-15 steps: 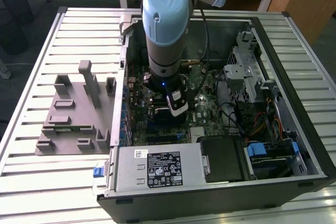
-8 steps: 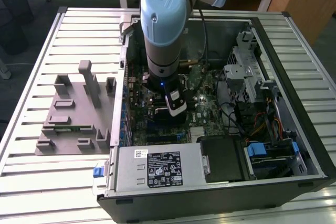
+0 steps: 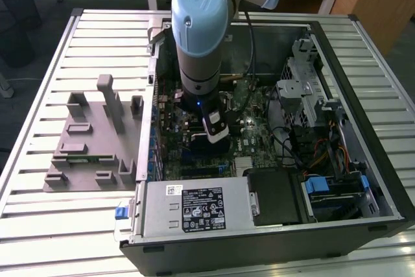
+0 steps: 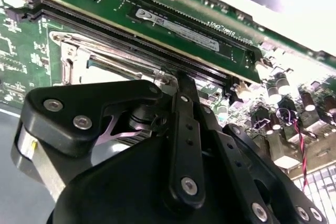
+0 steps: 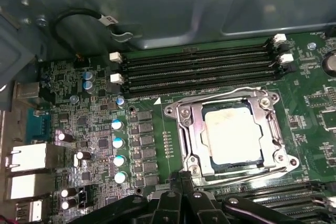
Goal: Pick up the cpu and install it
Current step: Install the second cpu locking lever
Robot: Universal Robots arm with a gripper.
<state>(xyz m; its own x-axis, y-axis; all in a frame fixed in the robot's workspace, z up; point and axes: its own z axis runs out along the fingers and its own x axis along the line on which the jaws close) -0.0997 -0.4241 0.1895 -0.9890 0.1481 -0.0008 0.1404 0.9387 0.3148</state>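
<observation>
- My gripper (image 3: 217, 135) hangs low inside the open computer case (image 3: 363, 121), right above the green motherboard (image 5: 94, 129), with the arm's blue-capped joint (image 3: 202, 14) over it in the exterior view.
- In the first wrist view the cpu (image 5: 232, 135) lies flat in its socket frame (image 5: 181, 129), silver top up, square with the frame's edges and just beyond my black fingertips (image 5: 181, 182).
- My fingers are drawn together with no visible gap between the tips, and I hold nothing; the chip sits apart from them.
- In the second wrist view my fingers (image 4: 184, 124) point at the metal edge of the socket, close beside a seated memory stick (image 4: 178, 24).
- Four memory slots (image 5: 199, 69) run along the far side of the socket in the first wrist view.
- The grey slotted tray (image 3: 91, 144) stands on the ribbed table (image 3: 39, 212) to the exterior view's left of the case, well apart from me.
</observation>
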